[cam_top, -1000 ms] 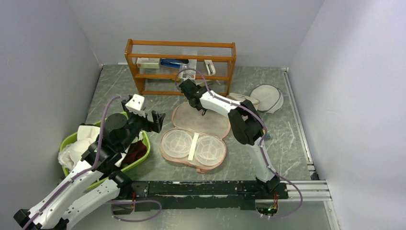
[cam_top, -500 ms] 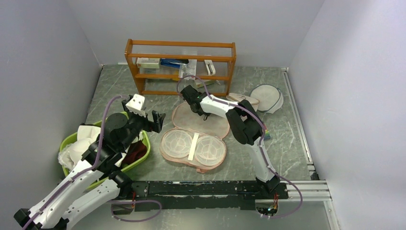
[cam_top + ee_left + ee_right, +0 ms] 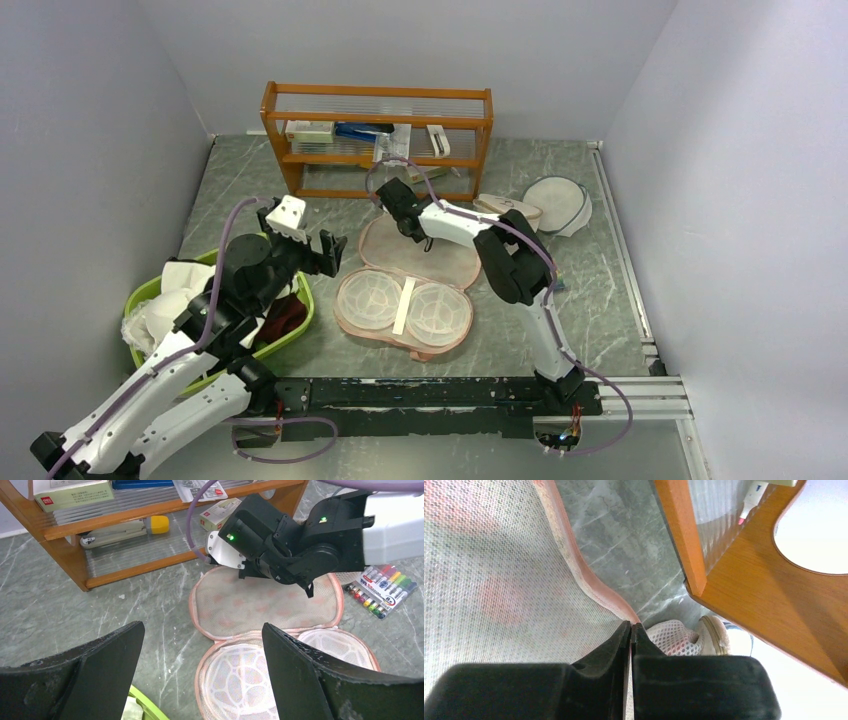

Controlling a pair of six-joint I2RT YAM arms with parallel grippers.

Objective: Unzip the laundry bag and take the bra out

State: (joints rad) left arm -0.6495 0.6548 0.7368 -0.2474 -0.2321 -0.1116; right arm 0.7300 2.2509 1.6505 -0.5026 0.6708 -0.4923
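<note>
The peach-pink laundry bag [image 3: 405, 285] lies unzipped and spread flat, its flower-print lid [image 3: 265, 602] flipped back toward the shelf. Its near half [image 3: 403, 308] shows two round domes of white webbed mesh with a white strap between them. The bra is hidden; only that mesh shows. My right gripper [image 3: 429, 240] is shut, its tips [image 3: 630, 625] at the lid's far pink rim [image 3: 574, 565]; nothing shows between the fingers. The left gripper [image 3: 326, 250] hangs wide open above the table left of the bag [image 3: 202, 630], with nothing in it.
An orange wooden shelf [image 3: 378, 140] with boxes and a stapler stands just behind the lid. A green basin [image 3: 150, 290] with white cloths and a dark maroon garment sits under my left arm. A marker pack [image 3: 382, 592] and a white mesh disc [image 3: 557, 203] lie to the right.
My right gripper's jaws have closed, and its wrist has barely moved at the lid's far edge. The left arm has stayed put.
</note>
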